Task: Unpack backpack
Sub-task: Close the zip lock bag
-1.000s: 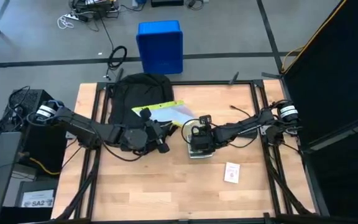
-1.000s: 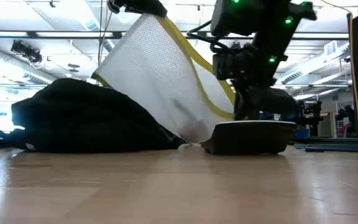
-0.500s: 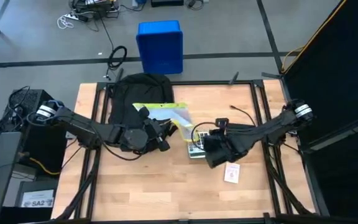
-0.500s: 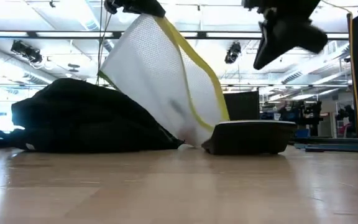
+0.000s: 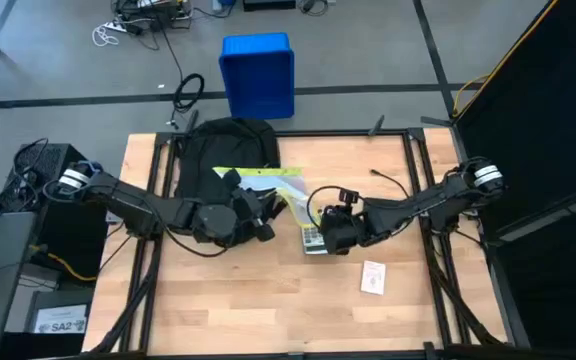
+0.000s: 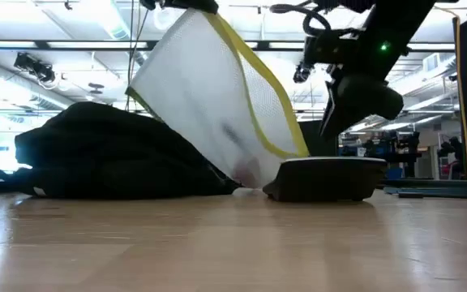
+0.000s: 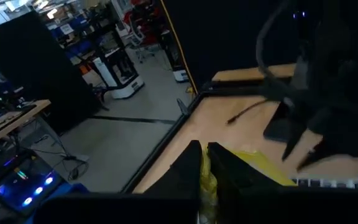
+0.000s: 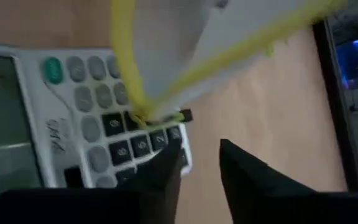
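The backpack [image 5: 223, 150] lies at the table's far left, already giving up its contents; the left gripper [image 5: 258, 205], fingers pinched shut on the yellow-edged mesh pouch [image 6: 217, 97], lifts it clear; the right gripper [image 5: 333, 235] hovers slightly parted and empty over the calculator [image 8: 73, 118].

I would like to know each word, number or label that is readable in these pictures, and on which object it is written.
"SA2": white label on the floor left of the table.
Calculator: digits on the dark keys and handwriting beside them, too blurred to read.
Small white card on the table: print too small to read.
Backpack, blue bin: no text visible.
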